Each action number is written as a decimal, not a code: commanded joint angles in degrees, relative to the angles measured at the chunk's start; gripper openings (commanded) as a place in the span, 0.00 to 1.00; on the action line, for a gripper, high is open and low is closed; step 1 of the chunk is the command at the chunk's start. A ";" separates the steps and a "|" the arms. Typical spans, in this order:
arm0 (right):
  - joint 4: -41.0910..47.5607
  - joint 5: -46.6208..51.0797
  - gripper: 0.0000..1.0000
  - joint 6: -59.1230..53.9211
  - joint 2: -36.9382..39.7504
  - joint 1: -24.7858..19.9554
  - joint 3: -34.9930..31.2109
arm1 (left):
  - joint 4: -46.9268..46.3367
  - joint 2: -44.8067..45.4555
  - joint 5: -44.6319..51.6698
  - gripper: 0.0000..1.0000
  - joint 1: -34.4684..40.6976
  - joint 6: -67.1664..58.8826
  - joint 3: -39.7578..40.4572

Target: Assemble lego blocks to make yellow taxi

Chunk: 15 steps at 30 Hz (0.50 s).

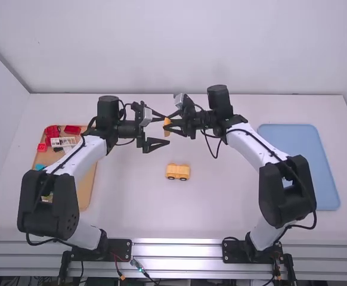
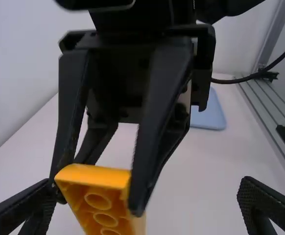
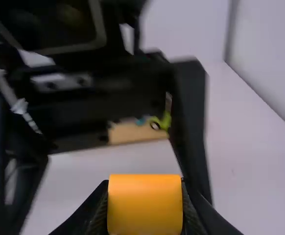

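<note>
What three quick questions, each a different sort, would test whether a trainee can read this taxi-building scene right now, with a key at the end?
1. True or false: the left gripper stands open.

2. Multiple choice: which holds the orange-yellow plastic lego block in the air?
a) the left gripper
b) the right gripper
c) both grippers

3. Fill in the blank: the small yellow lego car base with dark wheels stands on the white ____.

Key: 1. True; 2. b; 3. table
</note>
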<state>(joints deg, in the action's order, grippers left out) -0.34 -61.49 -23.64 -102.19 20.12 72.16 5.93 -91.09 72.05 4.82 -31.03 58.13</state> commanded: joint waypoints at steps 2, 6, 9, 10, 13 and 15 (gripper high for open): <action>4.70 13.86 0.22 0.09 1.57 -1.03 1.86 | -0.66 0.28 -4.81 0.99 -0.33 -0.26 0.72; 20.11 25.00 0.22 -9.66 2.93 -1.79 3.30 | -3.54 0.28 -11.72 0.99 -0.31 -0.26 0.72; 32.17 39.26 0.23 -15.65 2.99 -1.97 4.79 | -5.81 0.28 -17.73 0.99 -0.24 -0.31 0.72; 33.42 40.76 0.23 -16.15 2.99 -1.95 4.85 | -5.97 0.28 -18.36 0.99 -0.35 -0.28 0.72; 39.47 47.98 0.24 -18.45 2.95 -1.42 4.96 | -6.80 0.28 -22.23 0.99 -0.39 -0.24 0.72; 45.94 53.88 0.25 -22.23 2.49 -0.83 4.57 | -7.26 0.28 -25.14 0.99 -0.44 -0.24 0.72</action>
<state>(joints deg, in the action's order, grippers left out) 43.20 -18.85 -40.16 -101.30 18.61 75.83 -1.04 -91.11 51.92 4.78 -31.05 58.13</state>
